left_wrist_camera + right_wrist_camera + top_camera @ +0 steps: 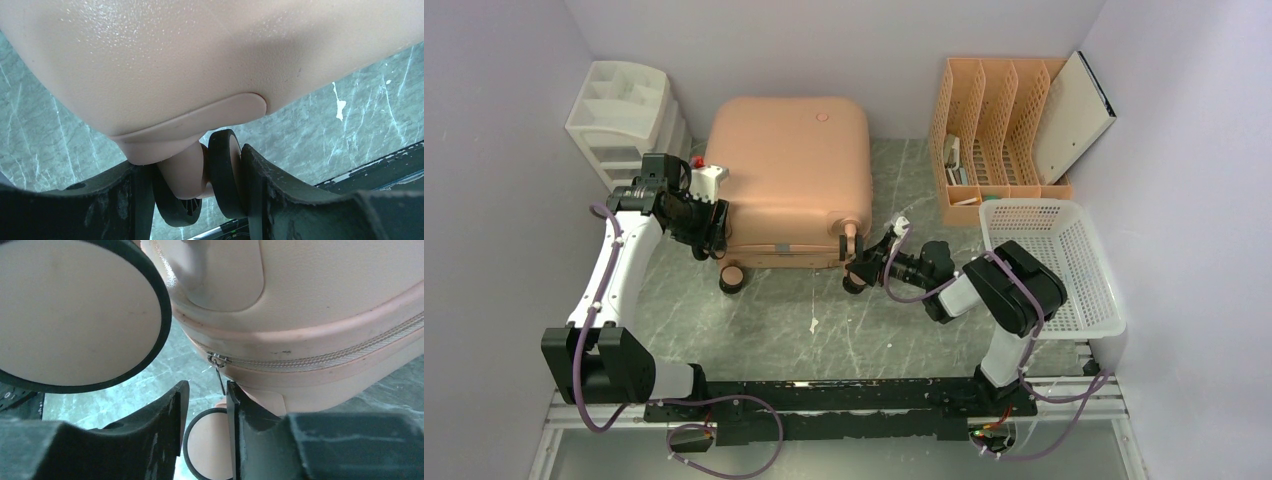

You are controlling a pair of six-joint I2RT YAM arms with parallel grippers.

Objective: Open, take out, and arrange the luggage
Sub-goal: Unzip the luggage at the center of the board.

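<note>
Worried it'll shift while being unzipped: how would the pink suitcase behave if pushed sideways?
Lying flat on its broad side, the luggage would probably slide, not roll or tip. Its hard shell looks stiff and likely slippery; the left gripper clamping a wheel should steady it.

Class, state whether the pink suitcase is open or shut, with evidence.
Shut: the luggage lies with both shells together, and its zipper teeth are meshed beside the pull.

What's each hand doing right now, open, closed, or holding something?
Left hand: closed on the suitcase's spinner wheel.
Right hand: open, straddling the zipper pull, not gripping.
</note>
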